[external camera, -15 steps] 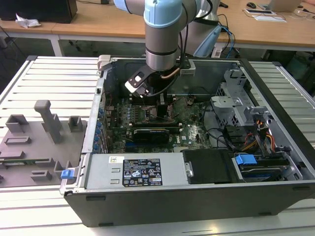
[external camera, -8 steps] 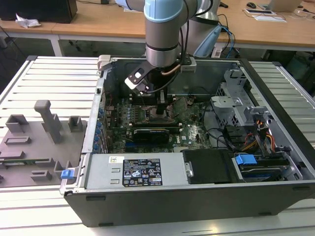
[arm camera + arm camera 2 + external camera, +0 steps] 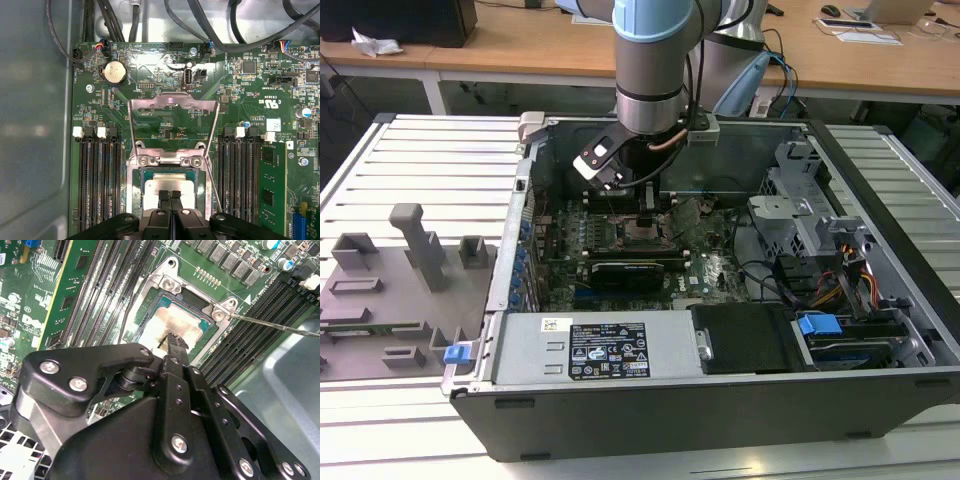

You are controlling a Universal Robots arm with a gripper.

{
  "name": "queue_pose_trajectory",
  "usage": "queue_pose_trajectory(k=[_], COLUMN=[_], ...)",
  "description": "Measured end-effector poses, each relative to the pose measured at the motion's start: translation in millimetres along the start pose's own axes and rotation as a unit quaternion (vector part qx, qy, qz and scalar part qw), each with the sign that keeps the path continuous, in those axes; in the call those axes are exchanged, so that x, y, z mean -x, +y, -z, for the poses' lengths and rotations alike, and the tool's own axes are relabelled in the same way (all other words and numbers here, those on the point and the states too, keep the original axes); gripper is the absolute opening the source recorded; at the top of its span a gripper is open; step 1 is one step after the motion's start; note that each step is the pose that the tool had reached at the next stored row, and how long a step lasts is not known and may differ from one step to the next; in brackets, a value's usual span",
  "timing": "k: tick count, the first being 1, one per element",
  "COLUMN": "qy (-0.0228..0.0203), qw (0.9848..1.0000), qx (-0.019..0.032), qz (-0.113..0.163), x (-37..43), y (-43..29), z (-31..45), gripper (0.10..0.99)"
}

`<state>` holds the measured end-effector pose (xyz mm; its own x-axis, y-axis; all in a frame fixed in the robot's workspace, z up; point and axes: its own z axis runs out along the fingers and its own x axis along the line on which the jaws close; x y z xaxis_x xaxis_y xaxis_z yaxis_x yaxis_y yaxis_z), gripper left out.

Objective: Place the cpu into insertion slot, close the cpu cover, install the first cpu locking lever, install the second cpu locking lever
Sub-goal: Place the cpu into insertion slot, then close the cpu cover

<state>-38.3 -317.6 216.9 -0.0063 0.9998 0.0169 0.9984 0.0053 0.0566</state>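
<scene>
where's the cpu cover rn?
In the first wrist view the cpu cover is swung open, hinged at the insertion slot edge nearest the coin battery.

Dull pale-metal cpu (image 3: 155, 185), shiny metal cpu cover (image 3: 173, 101), glossy green motherboard (image 3: 150, 75), matt black pincer (image 3: 171, 196).

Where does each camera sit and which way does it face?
Exterior view: off the arm, looking down into the open computer case; arm and gripper show.
First wrist view: on the arm, facing the motherboard squarely; shut gripper tips show.
Second wrist view: on the arm, oblique along the gripper linkage.
Both wrist views share the cpu.
</scene>
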Motion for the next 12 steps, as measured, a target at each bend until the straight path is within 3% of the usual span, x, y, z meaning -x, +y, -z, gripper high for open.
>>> queue_pose_trajectory(k=[12], qy=[0.0001], qw=[1.0], qx=[0.0], qz=[0.0], x=[-0.1], y=[0.2], z=[4.2], gripper=[0.106])
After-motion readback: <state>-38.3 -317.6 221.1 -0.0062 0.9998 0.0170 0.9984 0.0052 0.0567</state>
